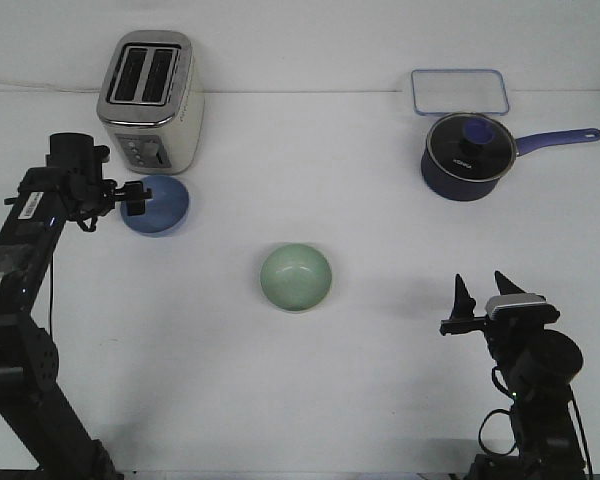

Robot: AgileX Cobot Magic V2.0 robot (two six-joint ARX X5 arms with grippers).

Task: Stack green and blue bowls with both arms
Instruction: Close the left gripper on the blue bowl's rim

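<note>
The periwinkle blue bowl (160, 205) sits on the white table just in front of the toaster. My left gripper (135, 197) is at the bowl's left rim, its fingers over the rim; how far they are closed is hidden from this angle. The pale sage green bowl (296, 277) sits upright and empty at the table's middle, apart from both arms. My right gripper (483, 286) is open and empty, fingertips pointing about level toward the back of the table, at the front right, well to the right of the green bowl.
A cream and chrome toaster (150, 100) stands at the back left, close behind the blue bowl. A dark navy saucepan (467, 157) with glass lid and long handle is at the back right, with a clear blue-rimmed lid (459, 91) behind it.
</note>
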